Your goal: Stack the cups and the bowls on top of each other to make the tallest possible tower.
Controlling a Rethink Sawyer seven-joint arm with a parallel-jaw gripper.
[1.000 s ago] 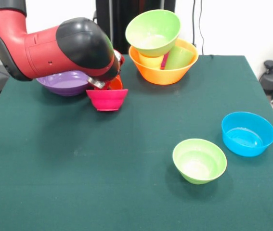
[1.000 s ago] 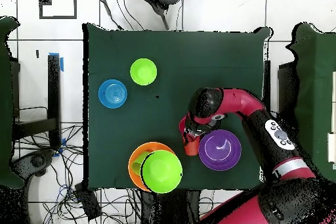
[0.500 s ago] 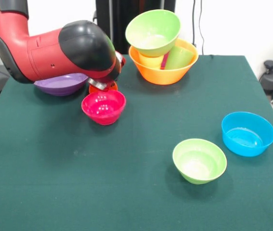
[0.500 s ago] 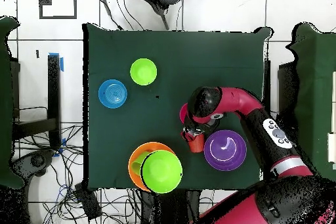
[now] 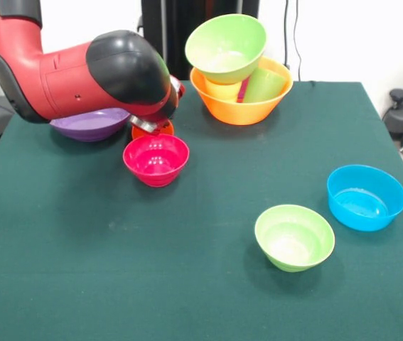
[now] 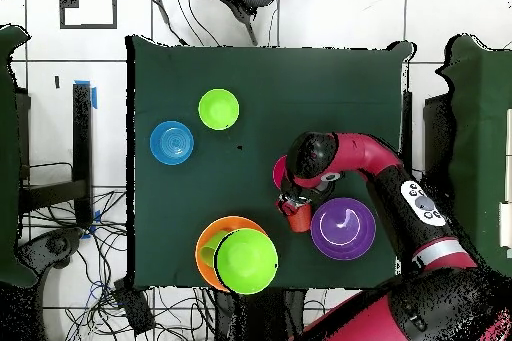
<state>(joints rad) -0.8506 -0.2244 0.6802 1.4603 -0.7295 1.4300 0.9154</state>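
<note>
Bowls and cups are sitting spread over the dark green table (image 5: 116, 270). At the upper centre of the front view the tower (image 5: 238, 67) is standing: a large orange bowl (image 5: 240, 106) is holding a yellow cup (image 5: 222, 90) and a light green cup (image 5: 265, 85), with a sliver of magenta cup showing between them, and a large light-green bowl (image 5: 226, 46) is resting tilted on top. In the overhead view that top bowl (image 6: 247, 261) is covering most of the orange bowl (image 6: 210, 237) at the lower centre, so the cups are barely showing there.

At the upper left of the front view the red and black arm (image 5: 80, 74) is hanging low over the table, hiding most of the wide purple bowl (image 5: 91, 124) behind it. The end effector (image 5: 151, 124) is sitting right at the orange-red cup (image 5: 153, 130), which is peeking out just behind the small pink-red bowl (image 5: 156, 159). The overhead view is showing the cup (image 6: 297, 219) more plainly, between the purple bowl (image 6: 343, 228) and the arm's wrist, while the pink-red bowl (image 6: 280, 171) is mostly hidden under the arm there. Neither view is showing whether the end effector is spread or pinching the cup; I cannot tell.

Toward the lower right of the front view the small light-green bowl (image 5: 294, 236) and the medium blue bowl (image 5: 366, 197) are standing upright, near each other but apart.
</note>
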